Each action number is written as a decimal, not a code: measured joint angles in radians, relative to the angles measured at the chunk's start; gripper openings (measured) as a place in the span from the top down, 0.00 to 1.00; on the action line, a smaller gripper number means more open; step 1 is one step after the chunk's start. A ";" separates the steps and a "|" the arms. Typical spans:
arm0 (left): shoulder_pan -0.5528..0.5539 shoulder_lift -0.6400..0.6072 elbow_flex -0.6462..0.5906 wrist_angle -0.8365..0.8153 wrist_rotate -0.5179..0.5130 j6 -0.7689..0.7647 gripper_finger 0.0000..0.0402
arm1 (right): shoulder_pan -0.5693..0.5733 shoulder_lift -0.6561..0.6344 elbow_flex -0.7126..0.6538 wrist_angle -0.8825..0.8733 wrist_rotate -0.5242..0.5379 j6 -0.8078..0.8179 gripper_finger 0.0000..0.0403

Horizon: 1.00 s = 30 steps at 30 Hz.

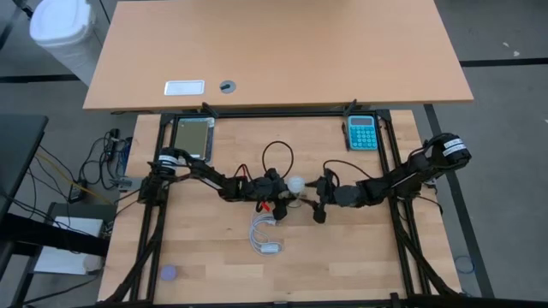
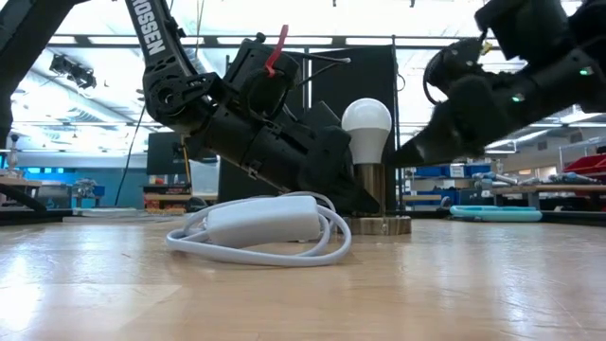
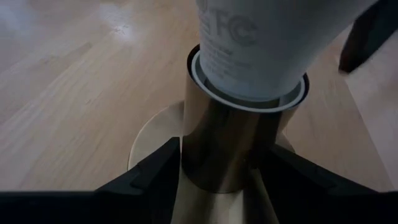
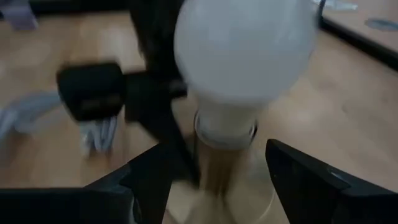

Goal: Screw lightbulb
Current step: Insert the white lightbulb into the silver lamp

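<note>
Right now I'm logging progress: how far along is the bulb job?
Done: the lightbulb stands upright in the brass socket. In hand: the left gripper clamps the socket; the right gripper is open around the bulb. Left: any final turns, then release.

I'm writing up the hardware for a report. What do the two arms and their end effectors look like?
Both arms are dark, jointed and slender. The left arm carries white lettering and a red tag near its wrist; black cable loops above it. Each end effector, left and right, has two flat black fingers.

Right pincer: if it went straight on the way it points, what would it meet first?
Probably the lightbulb, standing in its brass holder straight ahead of the open right pincer; depth is unclear.
</note>
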 joint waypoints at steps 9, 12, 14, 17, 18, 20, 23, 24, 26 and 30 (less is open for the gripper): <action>0.000 0.000 0.000 0.000 0.004 -0.004 0.46 | -0.088 0.000 0.000 0.073 -0.206 -0.037 0.37; 0.000 0.000 0.000 -0.001 0.009 -0.004 0.46 | -0.072 0.000 0.000 0.070 -0.205 -0.037 0.37; -0.002 0.000 -0.001 0.000 0.014 -0.004 0.46 | -0.059 0.000 0.000 0.064 -0.205 -0.034 0.38; -0.003 0.000 -0.001 0.000 0.018 -0.008 0.46 | -0.038 -0.001 0.000 0.047 -0.205 -0.018 0.38; -0.003 0.000 -0.001 0.000 0.018 -0.009 0.46 | -0.030 -0.001 0.000 0.040 -0.205 -0.011 0.38; -0.003 0.000 -0.001 0.000 0.017 -0.011 0.46 | -0.014 -0.001 0.000 0.030 -0.210 0.004 0.38; -0.003 0.000 0.000 0.000 0.015 -0.012 0.46 | 0.007 -0.002 0.002 0.022 -0.226 0.020 0.38; -0.002 0.000 0.000 0.000 0.008 -0.015 0.46 | 0.019 -0.001 0.001 0.015 -0.243 0.020 0.38; 0.001 0.000 0.000 0.000 -0.002 -0.018 0.46 | 0.041 0.000 0.000 0.000 -0.244 0.003 0.39; 0.001 0.000 0.000 0.000 -0.004 -0.018 0.46 | 0.041 -0.001 -0.001 -0.086 -0.099 0.044 0.40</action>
